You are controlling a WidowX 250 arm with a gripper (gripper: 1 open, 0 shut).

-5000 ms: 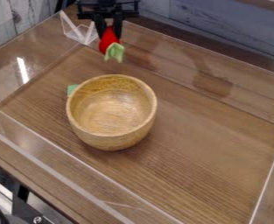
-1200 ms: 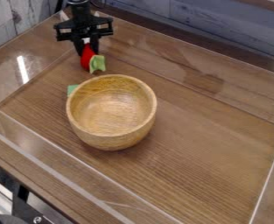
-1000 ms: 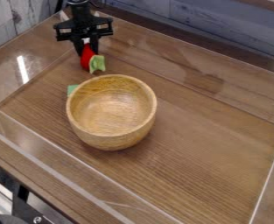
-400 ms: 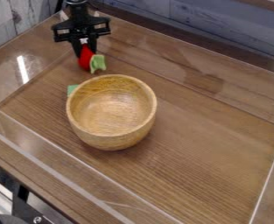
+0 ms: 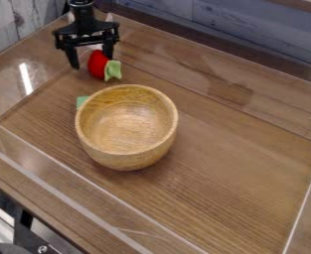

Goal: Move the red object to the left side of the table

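The red object (image 5: 100,65), a small toy strawberry with green leaves on its right end, lies on the brown wooden table (image 5: 237,149) at the far left. My gripper (image 5: 86,47) hangs just above it, a little to its left. The jaws stand open, one finger on each side, and nothing is held between them.
A wooden bowl (image 5: 126,125) stands in front of the strawberry, left of the table's middle. A small green piece (image 5: 83,102) peeks out at the bowl's far left rim. Low clear acrylic walls (image 5: 19,74) edge the table, close to the left of the gripper.
The gripper has opened and let go of the strawberry, then risen slightly and shifted left. The strawberry now rests on the table.
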